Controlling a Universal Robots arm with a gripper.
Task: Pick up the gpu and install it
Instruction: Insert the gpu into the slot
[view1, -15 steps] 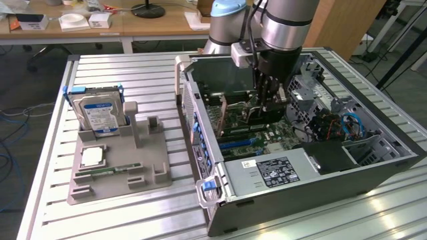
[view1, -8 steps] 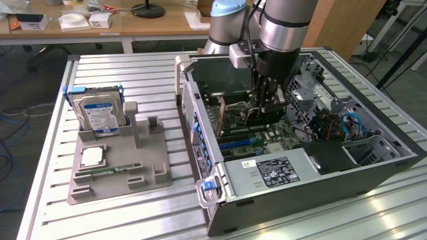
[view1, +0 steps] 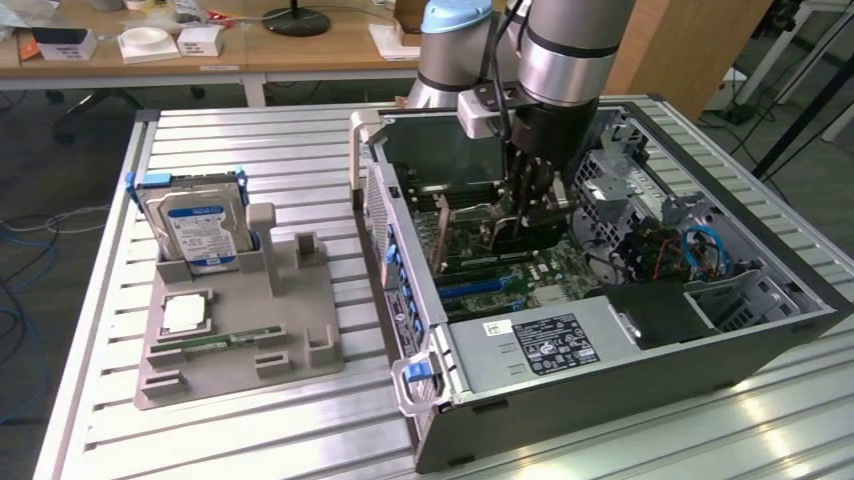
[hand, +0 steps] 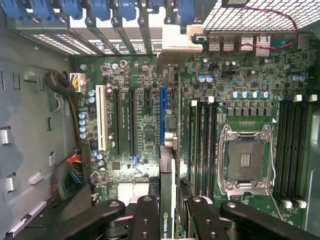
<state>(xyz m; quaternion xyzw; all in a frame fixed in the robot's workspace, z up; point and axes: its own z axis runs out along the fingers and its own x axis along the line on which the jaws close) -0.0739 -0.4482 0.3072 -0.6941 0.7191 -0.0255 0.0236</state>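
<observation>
The gpu (hand: 168, 175) shows edge-on in the wrist view, a thin dark card standing upright between my black fingers (hand: 146, 216). My gripper (hand: 170, 217) is shut on it. The card's lower edge is still above the motherboard, and it does not sit in the long blue slot (hand: 162, 112). In the exterior view my gripper (view1: 525, 215) reaches down into the open computer case (view1: 747, 330), and the gpu (view1: 503, 228) is mostly hidden by the fingers.
A power supply (view1: 550, 345) fills the case's near corner, with drive cages and blue cables (view1: 701, 250) at the exterior view's right. An open CPU socket (hand: 247, 160) and memory slots (hand: 202, 145) flank the card. A grey fixture (view1: 240, 340) holds a hard drive (view1: 200, 228), a processor (view1: 184, 312) and a memory stick (view1: 214, 343).
</observation>
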